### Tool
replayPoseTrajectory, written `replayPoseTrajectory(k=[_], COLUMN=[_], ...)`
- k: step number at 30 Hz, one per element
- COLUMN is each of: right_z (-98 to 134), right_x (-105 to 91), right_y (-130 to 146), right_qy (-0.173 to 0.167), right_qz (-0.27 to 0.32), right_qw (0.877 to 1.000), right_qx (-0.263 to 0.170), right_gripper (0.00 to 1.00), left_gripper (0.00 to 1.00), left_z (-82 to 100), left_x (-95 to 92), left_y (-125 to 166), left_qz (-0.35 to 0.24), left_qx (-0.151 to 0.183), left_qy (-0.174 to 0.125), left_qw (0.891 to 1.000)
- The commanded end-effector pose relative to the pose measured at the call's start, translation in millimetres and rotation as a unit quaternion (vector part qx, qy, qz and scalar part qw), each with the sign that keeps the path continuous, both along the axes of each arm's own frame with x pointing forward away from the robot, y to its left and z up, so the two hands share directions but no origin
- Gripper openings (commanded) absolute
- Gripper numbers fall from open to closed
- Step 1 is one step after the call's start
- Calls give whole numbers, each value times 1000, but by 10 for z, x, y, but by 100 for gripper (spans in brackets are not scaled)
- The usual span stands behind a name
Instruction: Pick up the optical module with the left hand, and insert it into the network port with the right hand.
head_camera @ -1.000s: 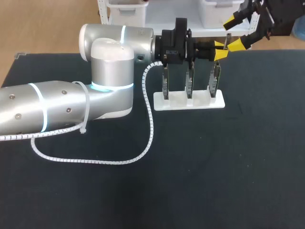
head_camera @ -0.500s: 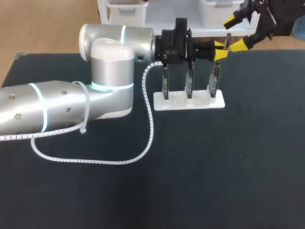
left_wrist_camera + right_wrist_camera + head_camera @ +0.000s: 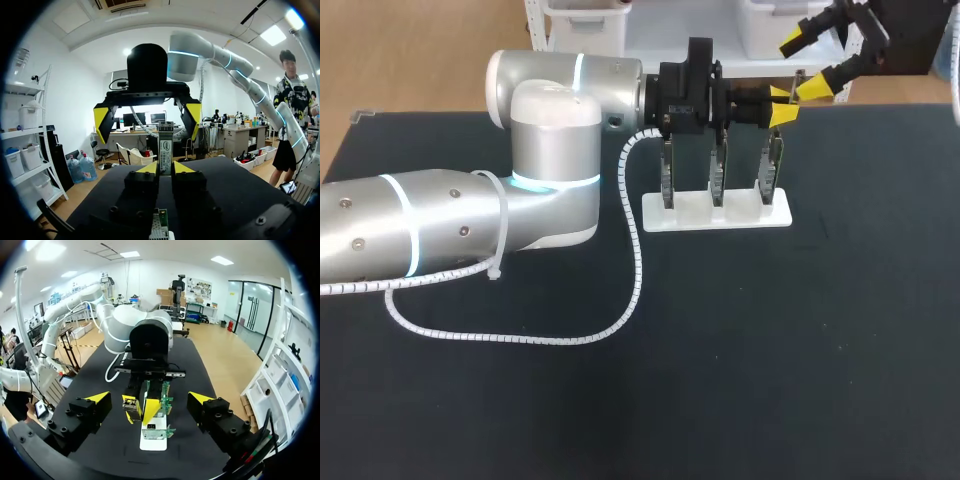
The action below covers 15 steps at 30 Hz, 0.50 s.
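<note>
Now L tool (image 3: 165, 169) clamps optical module (image 3: 165, 144); white rack (image 3: 715, 212) holds 3 boards (image 3: 717, 172); R tool (image 3: 808, 63) spread.

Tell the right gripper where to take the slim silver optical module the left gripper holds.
Grip the free end of the slim silver optical module, which juts past the left gripper. Bring the open right gripper in head-on, opposite the left one, which covers the near end.

L arm (image 3: 470, 225) fills the bench's left half. Its cable (image 3: 620, 320) loops over mid bench (image 3: 800, 380). Behind stands the rack (image 3: 715, 212) w/ 3 upright boards. L gripper (image 3: 781, 106) sits over its right end, clamped on module (image 3: 165, 142). Room to pass right of & in front of rack. R gripper (image 3: 807, 62), fingers spread, is at far right corner, near L gripper.
</note>
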State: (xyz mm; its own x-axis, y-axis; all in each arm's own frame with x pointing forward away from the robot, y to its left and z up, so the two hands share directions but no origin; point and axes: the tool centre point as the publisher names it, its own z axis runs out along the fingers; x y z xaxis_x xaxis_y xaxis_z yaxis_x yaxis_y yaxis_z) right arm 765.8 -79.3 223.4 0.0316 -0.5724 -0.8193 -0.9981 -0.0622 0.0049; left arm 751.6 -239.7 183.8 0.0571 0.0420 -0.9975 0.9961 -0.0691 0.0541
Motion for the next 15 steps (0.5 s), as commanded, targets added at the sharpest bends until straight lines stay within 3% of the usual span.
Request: replayPoseTrajectory(k=[1, 15], right_z=[3, -25], right_x=[-21, -160], right_y=[10, 24], right_qy=[1, 5], right_qz=[-2, -35], right_qw=[1000, 999], right_qx=[0, -7], right_gripper=[100, 100], left_gripper=[0, 0], left_z=[-4, -4], left_x=[24, 24], left_y=[-9, -9], left_qz=[-3, -3], left_qx=[1, 1], left_qy=[0, 0], left_qw=[1000, 1000])
